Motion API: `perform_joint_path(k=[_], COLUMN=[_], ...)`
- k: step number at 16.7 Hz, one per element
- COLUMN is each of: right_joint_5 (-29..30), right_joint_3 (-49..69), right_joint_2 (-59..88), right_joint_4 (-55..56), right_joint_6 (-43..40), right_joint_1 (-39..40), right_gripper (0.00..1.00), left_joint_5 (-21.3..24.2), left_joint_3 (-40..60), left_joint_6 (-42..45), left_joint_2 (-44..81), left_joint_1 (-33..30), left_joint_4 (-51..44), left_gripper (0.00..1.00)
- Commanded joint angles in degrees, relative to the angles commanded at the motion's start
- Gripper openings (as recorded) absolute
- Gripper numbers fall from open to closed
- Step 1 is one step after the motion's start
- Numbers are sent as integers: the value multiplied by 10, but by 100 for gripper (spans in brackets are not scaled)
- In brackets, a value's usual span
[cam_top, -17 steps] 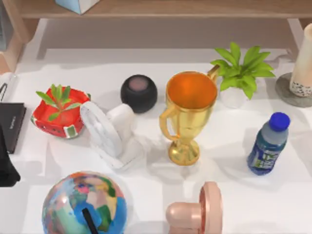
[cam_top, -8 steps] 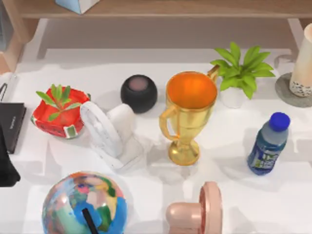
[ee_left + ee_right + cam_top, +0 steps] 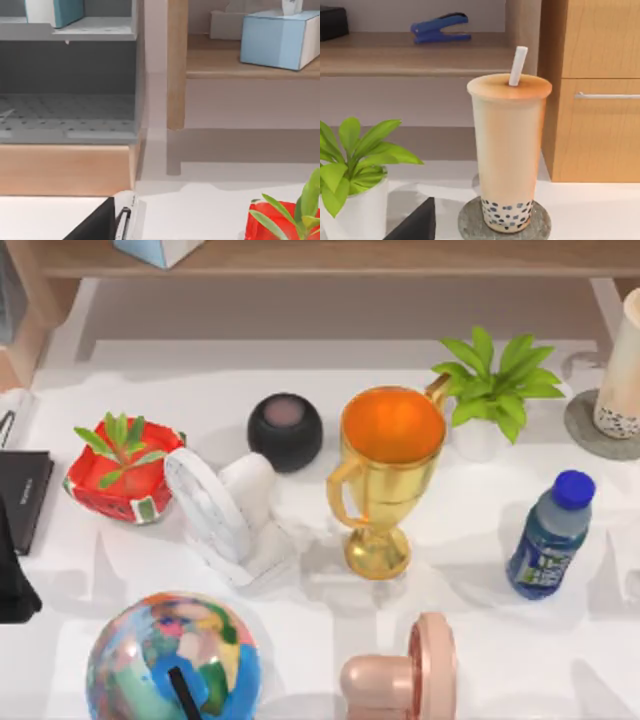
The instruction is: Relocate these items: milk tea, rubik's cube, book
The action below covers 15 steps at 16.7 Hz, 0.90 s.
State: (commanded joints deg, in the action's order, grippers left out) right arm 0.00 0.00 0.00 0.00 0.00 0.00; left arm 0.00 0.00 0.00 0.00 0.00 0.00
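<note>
Showing the milk tea (image 3: 622, 370) at the far right edge of the table (image 3: 450, 640), standing upright on a round grey coaster (image 3: 590, 430) just beside the leafy plant in a white pot (image 3: 490, 390). Facing the same cup (image 3: 508, 150) in the right wrist view, with a white straw (image 3: 518, 65) rising tilted through the lid and dark pearls ringing the base. Bearing a blue, green and white label (print too small to read) on the blue-capped bottle (image 3: 548, 535), nearer the camera than the cup and well apart from it. Carrying no legible writing on the cup's plain side.

Catching a dark wedge of the right gripper (image 3: 415, 225) at the frame's edge, apart from the cup and touching nothing visible; leaving its opening impossible to tell. Catching a like wedge of the left gripper (image 3: 95, 225) near the red planter (image 3: 280, 225), below wooden shelving holding a light-blue box (image 3: 277, 37); again giving no way to tell how far open, or whether holding anything.

Grouping across mid-table, left to right: thin black slab (image 3: 22, 495), red planter, white fan (image 3: 225, 510), dark round speaker (image 3: 285, 430), gold trophy (image 3: 385, 480). Placing the multicoloured globe (image 3: 170, 660) and a pink fan (image 3: 405, 670) along the near edge.
</note>
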Motion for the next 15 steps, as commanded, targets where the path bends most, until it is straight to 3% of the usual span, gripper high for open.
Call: perform_joint_path(k=[8,15], right_joint_5=[0,0], right_joint_3=[0,0], right_joint_2=[0,0], right_joint_4=[0,0], right_joint_6=[0,0], right_joint_1=[0,0], right_gripper=[100,100], left_joint_5=[15,79], left_joint_3=[57,304], left_joint_6=[-1,-2], left_joint_2=[60,393], left_joint_1=[18,97], left_joint_4=[24,128], left_gripper=[100,100])
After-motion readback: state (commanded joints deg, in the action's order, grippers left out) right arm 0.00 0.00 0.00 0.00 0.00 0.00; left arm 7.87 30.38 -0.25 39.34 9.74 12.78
